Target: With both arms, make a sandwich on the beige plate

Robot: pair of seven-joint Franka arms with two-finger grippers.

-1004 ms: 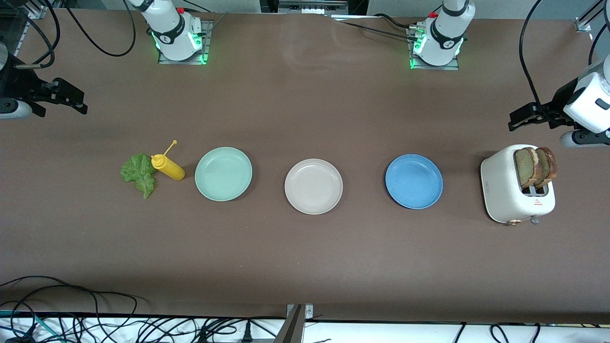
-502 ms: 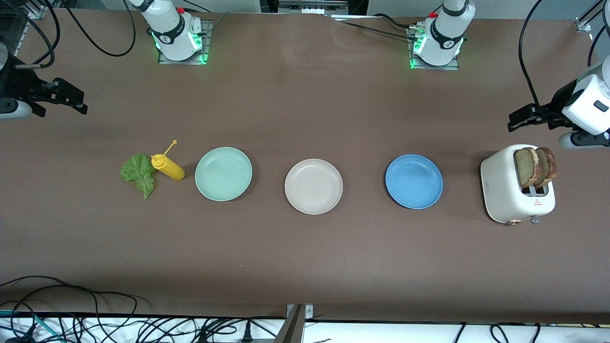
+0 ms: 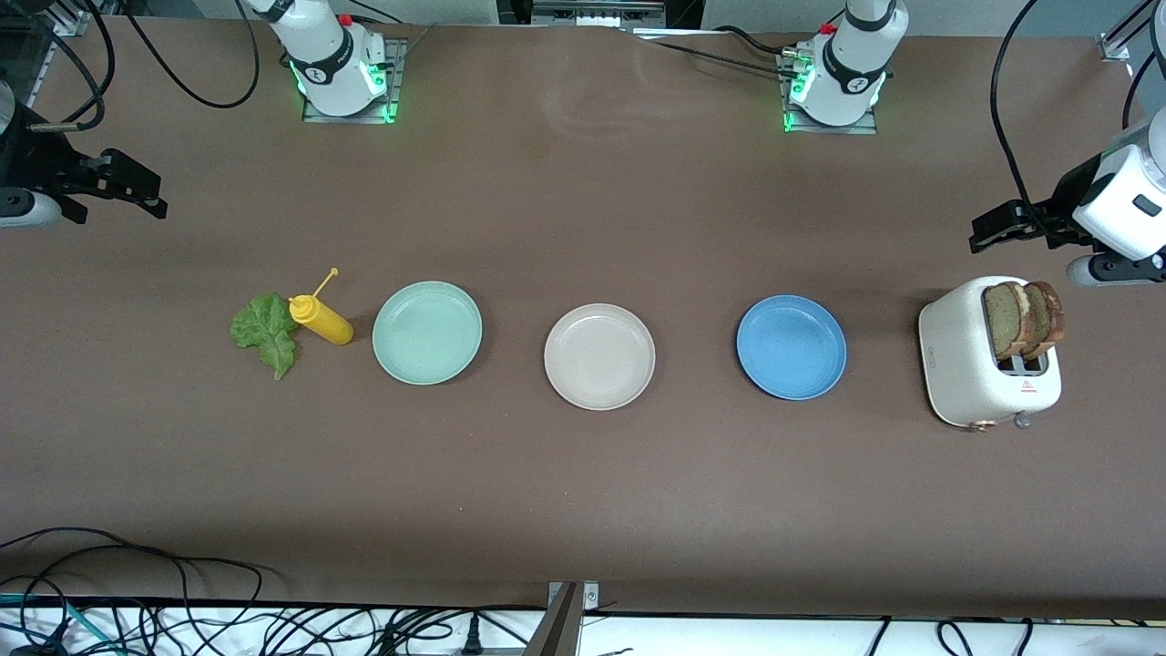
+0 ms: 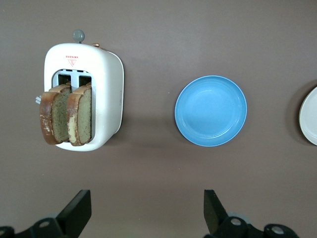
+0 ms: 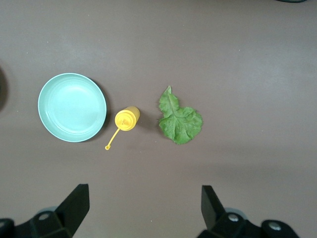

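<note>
Row of items across mid-frame in the front view; nothing assembled yet.

Beige plate sits dead centre of the frame, bare, between the mint-green plate and the blue plate; all three are apart from each other.

Toaster at mid-right of the frame, two bread slices standing up out of its slots. Lettuce leaf at mid-left, flat on the table, the yellow squeeze bottle standing upright beside it.

Left gripper is at the right edge of the frame, over bare table just above the toaster, fingers spread wide, holding nothing.

Right gripper is at the upper-left edge, over bare table, well apart from the lettuce, fingers wide, holding nothing.

Beige plate is well clear of both sets of fingers. Left wrist view catches only its rim at the right edge.
</note>
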